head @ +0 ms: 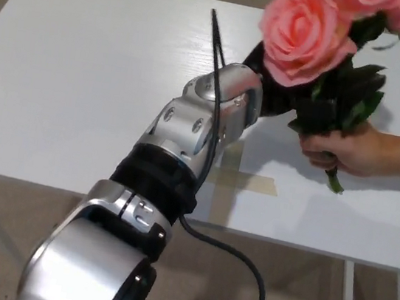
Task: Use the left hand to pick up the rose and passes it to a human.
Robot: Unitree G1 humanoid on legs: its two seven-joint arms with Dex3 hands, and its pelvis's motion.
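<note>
— Looking at the arm first: what is it made of?

— Brushed silver metal in rounded, jointed segments, with black collars between them and a black cable [216, 85] running along it. It reaches up from the lower left across the white worktop [68, 79], whose surface is smooth and matte with a faint wood grain. A cross of tan tape [244, 180] is stuck flat on the worktop just beside the arm.

— And the left robot hand?

— The left robot hand [269, 85] is a dark, glossy black shape, mostly hidden behind the flowers. I cannot tell whether its fingers are apart or clamped on the stems. The right robot hand does not show.

— Where is the rose?

— The rose [305, 34] is raised above the worktop at the upper right, right against the left robot hand. It is a soft pink bloom with tightly layered, curling petals, part of a small bunch; more pink petals show at the top edge. Below it hang dark green, pointed leaves [342, 95].

— Who else touches it?

— A person's hand [353, 151] comes in from the right edge and is wrapped around the green stems [333, 180], whose tips poke out beneath the fist.
</note>
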